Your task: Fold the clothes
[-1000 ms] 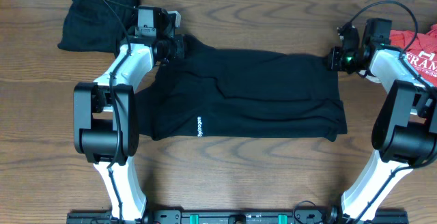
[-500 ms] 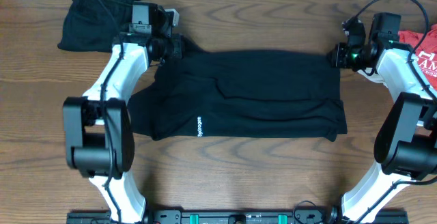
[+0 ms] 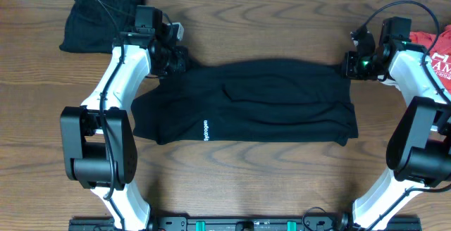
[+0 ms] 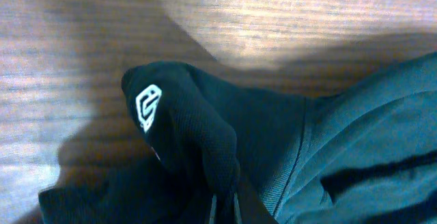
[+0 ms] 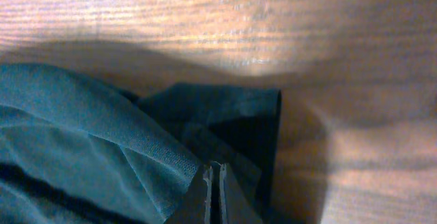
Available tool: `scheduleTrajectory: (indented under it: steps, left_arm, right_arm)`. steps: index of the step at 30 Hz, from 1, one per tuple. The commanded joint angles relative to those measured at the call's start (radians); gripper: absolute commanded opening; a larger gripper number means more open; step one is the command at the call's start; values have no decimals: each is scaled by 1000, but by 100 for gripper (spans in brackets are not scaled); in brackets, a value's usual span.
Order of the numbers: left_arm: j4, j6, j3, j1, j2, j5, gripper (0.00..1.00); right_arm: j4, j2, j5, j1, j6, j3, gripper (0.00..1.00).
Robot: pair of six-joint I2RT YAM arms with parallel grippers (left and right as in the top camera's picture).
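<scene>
Overhead: left gripper [image 3: 176,60] and right gripper [image 3: 349,63] each pinched shut on a far corner of black top [image 3: 268,101], spread across wooden table [image 3: 246,182]. White lettering [image 3: 206,130], not clearly legible. Hexagonal white logo [image 4: 148,106]. Red tee [image 3: 438,51], letters "AM", at right edge.

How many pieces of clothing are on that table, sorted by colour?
Black: 2, the spread top in the middle and the bundle at the far left corner
Red: 1, the tee at the right edge
Total: 3
</scene>
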State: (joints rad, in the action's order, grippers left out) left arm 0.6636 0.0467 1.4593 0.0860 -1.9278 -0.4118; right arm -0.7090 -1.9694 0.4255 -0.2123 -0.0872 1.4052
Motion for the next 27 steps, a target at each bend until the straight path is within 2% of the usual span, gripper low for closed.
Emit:
scheduleTrajectory:
  steps: [1, 13, 24, 27]
  left_arm:
    - [29, -17, 6, -7, 11, 5, 6]
    - [129, -39, 6, -24, 11, 12, 6]
    - [279, -39, 6, -26, 11, 37, 8]
    - [316, -39, 6, -26, 11, 85, 23]
  right_arm:
    - [-37, 62, -8, -5, 5, 1, 1]
    - [-193, 190, -71, -5, 42, 1, 1]
    - [-360, 190, -71, -3, 42, 0, 1]
    - [-379, 190, -71, -3, 42, 0, 2]
